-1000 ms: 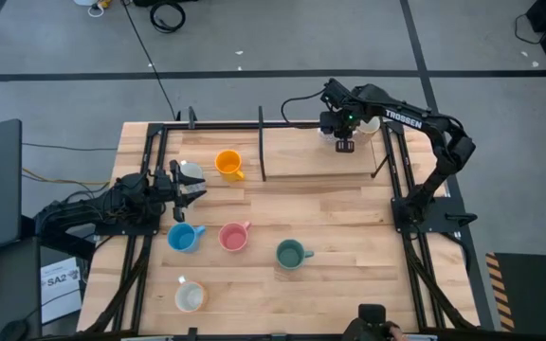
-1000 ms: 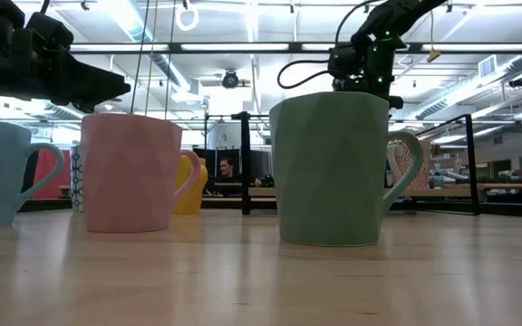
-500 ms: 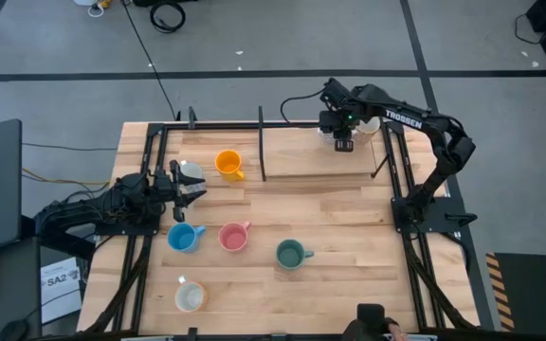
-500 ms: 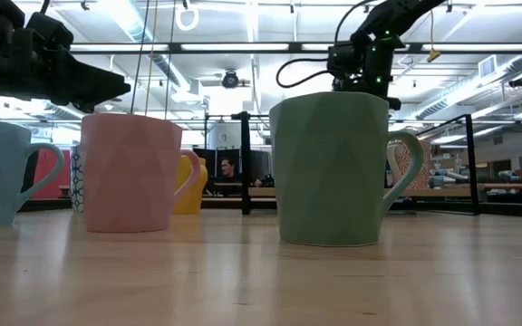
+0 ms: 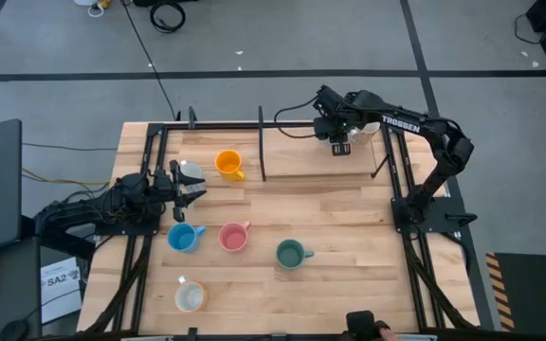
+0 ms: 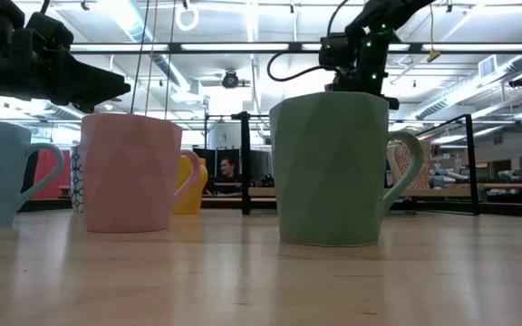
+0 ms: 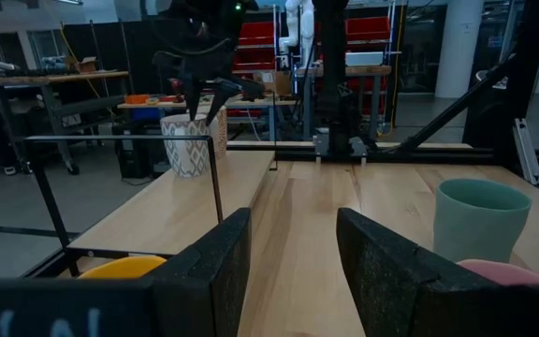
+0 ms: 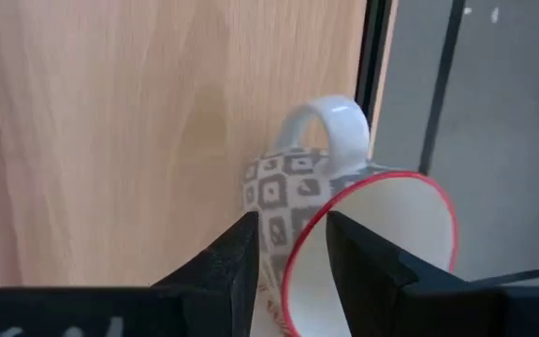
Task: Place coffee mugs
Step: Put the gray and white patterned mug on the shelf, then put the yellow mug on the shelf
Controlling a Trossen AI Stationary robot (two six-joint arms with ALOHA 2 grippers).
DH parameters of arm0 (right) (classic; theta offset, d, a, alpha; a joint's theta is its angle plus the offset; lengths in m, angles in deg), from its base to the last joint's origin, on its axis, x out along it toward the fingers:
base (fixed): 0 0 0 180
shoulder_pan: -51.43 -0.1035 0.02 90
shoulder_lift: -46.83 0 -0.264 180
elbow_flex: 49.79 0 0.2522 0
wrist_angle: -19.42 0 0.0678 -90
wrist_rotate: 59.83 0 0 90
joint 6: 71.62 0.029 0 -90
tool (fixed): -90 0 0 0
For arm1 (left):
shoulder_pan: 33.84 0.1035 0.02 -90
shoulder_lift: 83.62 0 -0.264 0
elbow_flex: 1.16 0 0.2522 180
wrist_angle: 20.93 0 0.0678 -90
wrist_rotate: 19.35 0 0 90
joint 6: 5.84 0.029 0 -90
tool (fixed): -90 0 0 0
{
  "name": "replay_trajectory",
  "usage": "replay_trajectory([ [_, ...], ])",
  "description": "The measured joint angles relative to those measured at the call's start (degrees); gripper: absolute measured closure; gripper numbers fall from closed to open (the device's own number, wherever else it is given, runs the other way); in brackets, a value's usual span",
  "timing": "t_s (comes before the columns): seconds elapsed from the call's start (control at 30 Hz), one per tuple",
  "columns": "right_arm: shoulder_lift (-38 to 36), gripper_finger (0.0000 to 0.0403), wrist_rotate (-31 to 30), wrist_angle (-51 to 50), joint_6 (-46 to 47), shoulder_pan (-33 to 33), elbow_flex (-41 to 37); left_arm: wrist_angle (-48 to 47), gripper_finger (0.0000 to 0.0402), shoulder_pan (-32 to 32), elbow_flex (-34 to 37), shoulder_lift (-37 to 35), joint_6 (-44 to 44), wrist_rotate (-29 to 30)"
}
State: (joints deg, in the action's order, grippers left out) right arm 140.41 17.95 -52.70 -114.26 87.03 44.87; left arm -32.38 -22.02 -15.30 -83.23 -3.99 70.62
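A white, grey-patterned coffee mug with a red rim (image 8: pixel 288 201) stands upright at the table's far right corner (image 7: pixel 189 142), handle toward the edge rail. My right gripper (image 8: pixel 290 253) hovers open just above it (image 7: pixel 211 94), pointing steeply down, its fingers on either side of the mug's wall. The orange (image 5: pixel 227 163), light blue (image 5: pixel 184 237), pink (image 5: pixel 233 236), teal-green (image 5: pixel 291 253) and a white mug (image 5: pixel 190 296) stand on the left and middle of the table. My left gripper (image 5: pixel 192 185) waits open and level at the left, beside another white mug (image 5: pixel 190 171).
Black frame rails run along both sides of the table (image 5: pixel 330 204), and an upright post (image 5: pixel 262 152) stands at the far middle. A rail (image 8: pixel 374 56) runs right behind the patterned mug. Bare wood lies between the mugs and the right arm's base.
My right gripper has shifted a little toward the table's left edge and turned slightly about its wrist, staying over the far right corner. The mugs and my left arm have kept still.
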Motion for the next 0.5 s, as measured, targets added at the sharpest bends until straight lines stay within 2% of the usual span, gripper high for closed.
replay_trajectory([
  [0.2,0.00,0.0270,-5.75,1.46,-2.58,-2.78,0.00,0.01,0.0235,0.02,0.00,0.00,-0.07,0.00],
  [0.37,0.00,0.0270,-6.27,3.70,-2.58,-5.09,0.01,1.47,0.0235,0.00,0.02,0.00,-0.14,0.34],
  [0.5,0.00,0.0270,-6.27,5.39,-1.90,-7.31,0.00,5.62,0.0235,0.02,0.02,0.00,-1.38,3.75],
])
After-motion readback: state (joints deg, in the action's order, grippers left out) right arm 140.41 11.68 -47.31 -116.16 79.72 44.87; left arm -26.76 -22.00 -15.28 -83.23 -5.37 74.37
